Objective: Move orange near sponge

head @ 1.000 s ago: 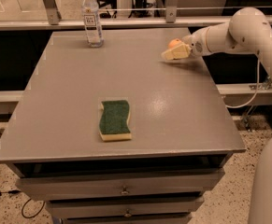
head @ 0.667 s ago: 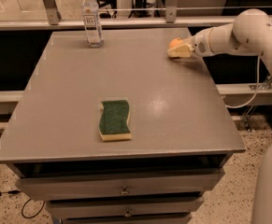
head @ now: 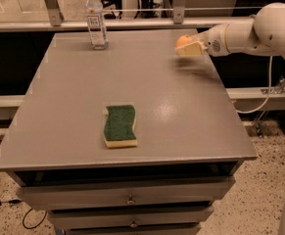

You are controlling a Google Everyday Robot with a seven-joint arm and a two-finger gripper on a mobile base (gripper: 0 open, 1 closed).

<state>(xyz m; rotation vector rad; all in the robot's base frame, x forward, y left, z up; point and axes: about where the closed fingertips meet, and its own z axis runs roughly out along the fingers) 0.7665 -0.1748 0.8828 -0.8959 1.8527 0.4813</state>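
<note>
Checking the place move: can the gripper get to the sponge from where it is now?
Probably yes. The gripper, holding the orange above the far right of the table, has nothing standing between it and the sponge; the water bottle sits off at the far left.

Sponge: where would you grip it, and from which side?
Come from straight above and pinch the sponge across its short width, at mid-length. It lies flat, green side up, so only its pale foam side walls offer faces to catch, and the long wavy edges are the closer pair. The gripper is busy over the far right of the table, shut on the orange.
</note>
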